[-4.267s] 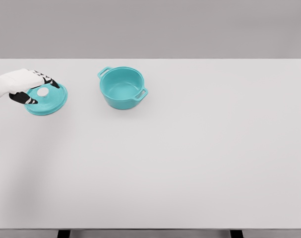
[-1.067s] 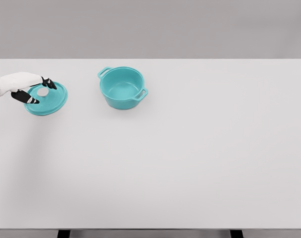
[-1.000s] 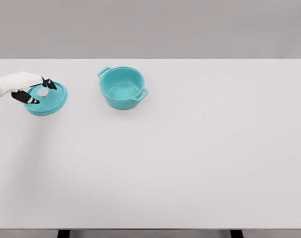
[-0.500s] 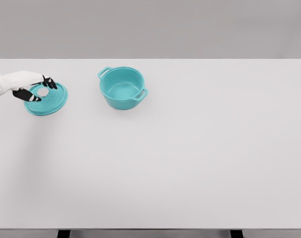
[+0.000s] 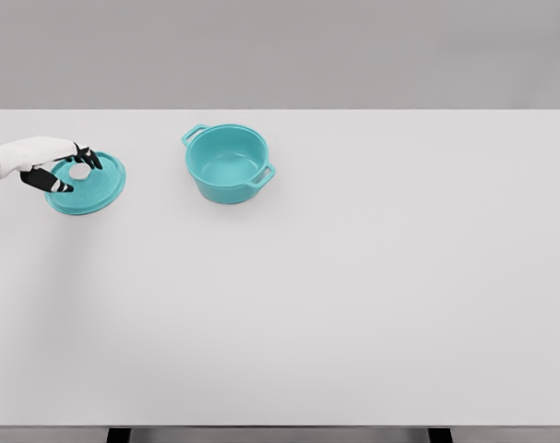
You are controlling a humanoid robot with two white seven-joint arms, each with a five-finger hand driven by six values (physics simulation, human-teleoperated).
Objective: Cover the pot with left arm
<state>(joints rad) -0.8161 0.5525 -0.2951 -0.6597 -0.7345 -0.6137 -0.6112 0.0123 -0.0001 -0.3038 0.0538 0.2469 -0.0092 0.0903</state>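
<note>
On the table (image 5: 353, 305), the pot (image 5: 228, 163) stands toward the back, left of the middle. The lid (image 5: 90, 187) lies well apart to its left, near the table's left edge, with the left hand (image 5: 41, 161) over its left part, perhaps touching.

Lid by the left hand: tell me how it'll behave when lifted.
The lid looks rigid, so it should keep its shape. Held by its small white knob, it may swing or tilt. It looks smooth, so the left hand could slip.

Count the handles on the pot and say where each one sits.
2. One handle sticks out at the far left of the pot; the other handle sticks out at its near right. None seem hidden.
</note>
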